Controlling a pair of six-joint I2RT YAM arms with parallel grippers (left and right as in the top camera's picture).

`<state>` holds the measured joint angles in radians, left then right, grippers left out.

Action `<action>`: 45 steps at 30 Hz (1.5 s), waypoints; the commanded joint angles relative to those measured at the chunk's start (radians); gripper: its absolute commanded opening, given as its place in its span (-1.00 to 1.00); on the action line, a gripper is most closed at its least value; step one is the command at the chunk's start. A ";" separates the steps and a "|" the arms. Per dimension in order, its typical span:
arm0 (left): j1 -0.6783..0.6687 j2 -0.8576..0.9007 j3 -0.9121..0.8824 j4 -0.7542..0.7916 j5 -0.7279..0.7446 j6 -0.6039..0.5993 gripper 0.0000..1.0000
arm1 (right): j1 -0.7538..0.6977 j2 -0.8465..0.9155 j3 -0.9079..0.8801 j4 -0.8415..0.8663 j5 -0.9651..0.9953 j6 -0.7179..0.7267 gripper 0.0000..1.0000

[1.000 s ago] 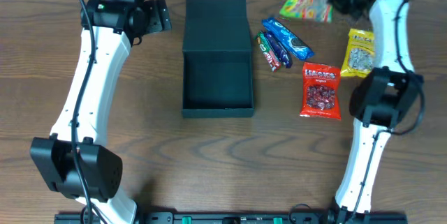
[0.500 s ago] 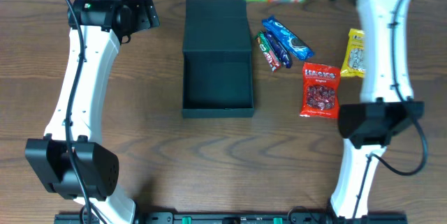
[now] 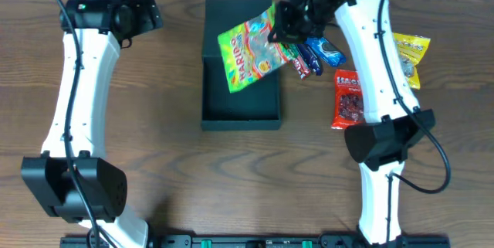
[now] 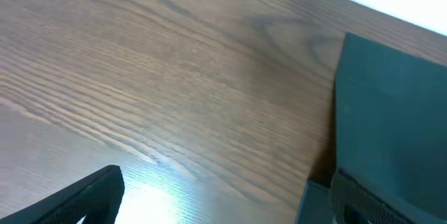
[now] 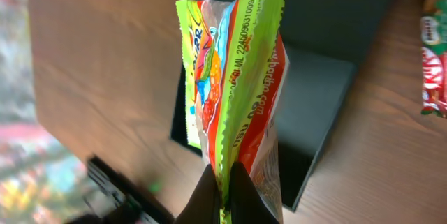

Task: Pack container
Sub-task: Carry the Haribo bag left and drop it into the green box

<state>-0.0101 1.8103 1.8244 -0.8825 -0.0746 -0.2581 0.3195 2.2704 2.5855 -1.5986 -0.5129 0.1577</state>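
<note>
Fingers (image 5: pixel 207 199) of my right gripper (image 5: pixel 225 190) are pinched tight on the top seam of the green bag (image 5: pixel 237 98), which hangs from them lengthwise. Directly beneath it sits the box (image 3: pixel 241 97), a dark shallow tray on the table (image 3: pixel 170 163) with its lid (image 3: pixel 238 18) folded flat at the far end. The bag is above the box, covering the far right part of the tray and some of the lid. I cannot tell whether its lower end touches the card. The part of the tray floor that shows is plain dark card, with the rest hidden behind the bag.

Just right of the box, under my arm, are two thin bars (image 3: pixel 298 62) and a blue pack (image 3: pixel 324 50), lying close together. A red bag (image 3: pixel 349 101) is further right of the box, and a yellow bag (image 3: pixel 414 52) beyond that, both flat on the wood.

Well to the left of the box's lid is my left gripper (image 3: pixel 147 14), its jaws spread wide over bare wood with nothing between them.
</note>
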 commanded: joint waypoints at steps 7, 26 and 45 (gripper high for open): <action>0.011 -0.042 0.026 -0.005 -0.002 0.013 0.91 | 0.041 0.003 -0.010 -0.099 -0.039 -0.517 -0.97; 0.011 -0.042 0.026 -0.003 -0.002 0.109 0.91 | 0.150 0.094 -0.013 -0.078 0.210 -1.081 -0.98; 0.011 -0.042 0.026 -0.026 -0.003 0.109 0.90 | 0.153 0.098 -0.013 0.156 0.500 -0.662 0.99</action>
<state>-0.0010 1.7935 1.8248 -0.9085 -0.0746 -0.1589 0.4679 2.3749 2.5671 -1.4586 -0.1379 -0.6910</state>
